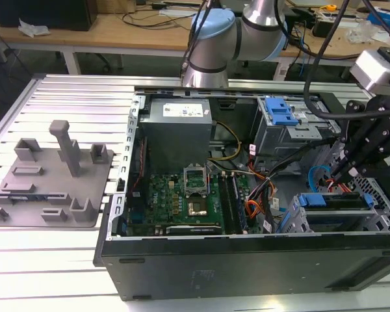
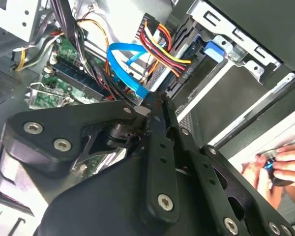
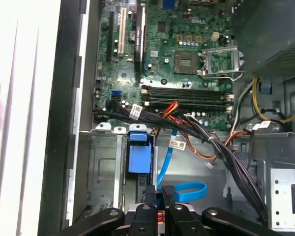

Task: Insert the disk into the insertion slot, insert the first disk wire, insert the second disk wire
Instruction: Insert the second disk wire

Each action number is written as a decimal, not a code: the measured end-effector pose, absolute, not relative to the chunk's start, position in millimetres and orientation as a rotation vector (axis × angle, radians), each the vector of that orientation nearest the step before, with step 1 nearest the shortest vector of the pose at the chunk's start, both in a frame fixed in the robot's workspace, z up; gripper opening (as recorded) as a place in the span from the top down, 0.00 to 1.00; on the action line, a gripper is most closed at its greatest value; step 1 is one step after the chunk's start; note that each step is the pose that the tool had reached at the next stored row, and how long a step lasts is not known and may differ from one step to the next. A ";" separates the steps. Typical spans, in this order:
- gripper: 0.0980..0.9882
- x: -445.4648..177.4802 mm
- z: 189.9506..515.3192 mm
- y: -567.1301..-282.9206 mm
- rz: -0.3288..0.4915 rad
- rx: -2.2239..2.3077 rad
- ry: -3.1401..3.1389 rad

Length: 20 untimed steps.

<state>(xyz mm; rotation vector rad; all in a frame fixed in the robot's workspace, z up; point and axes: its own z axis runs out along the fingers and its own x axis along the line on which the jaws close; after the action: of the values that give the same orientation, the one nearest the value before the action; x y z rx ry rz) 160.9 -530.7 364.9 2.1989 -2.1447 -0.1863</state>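
The disk sits inside the insertion slot [image 1: 292,220], the low grey cage at the case's front on the exterior view's right; its blue carrier end [image 1: 320,199] [image 3: 139,157] faces the motherboard. My gripper [image 1: 343,170] [image 2: 150,104] [image 3: 157,195] hangs just behind the cage, shut on the connector end of a blue flat disk wire [image 2: 122,59] [image 3: 183,191] that loops beside it. A second wire plug with red, yellow and black leads [image 2: 156,38] lies close to the disk's rear; whether it is seated I cannot tell.
The motherboard [image 1: 182,198] and power supply [image 1: 177,123] fill the case's left part in the exterior view. A taller grey bay with a blue latch [image 1: 279,112] stands behind the cage. Black cable bundles [image 3: 221,147] cross nearby. A person's hand [image 2: 285,164] is outside the case. A grey fixture [image 1: 49,172] rests on the table.
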 end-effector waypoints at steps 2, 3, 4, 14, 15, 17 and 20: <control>0.93 160.9 364.3 -530.6 -0.189 2.163 -2.184; 0.93 160.9 363.9 -530.7 -0.190 2.145 -2.203; 0.93 160.9 363.2 -530.7 -0.192 2.114 -2.236; 0.93 163.6 361.3 -537.0 -0.195 2.076 -2.272; 0.93 163.6 360.8 -537.1 -0.196 2.067 -2.280; 0.93 163.8 359.9 -537.4 -0.197 2.053 -2.293; 0.93 165.7 358.0 -538.4 -0.200 2.039 -2.305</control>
<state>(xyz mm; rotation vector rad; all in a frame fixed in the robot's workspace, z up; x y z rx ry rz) 165.7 -538.4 358.0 2.0386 -2.3050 -0.1997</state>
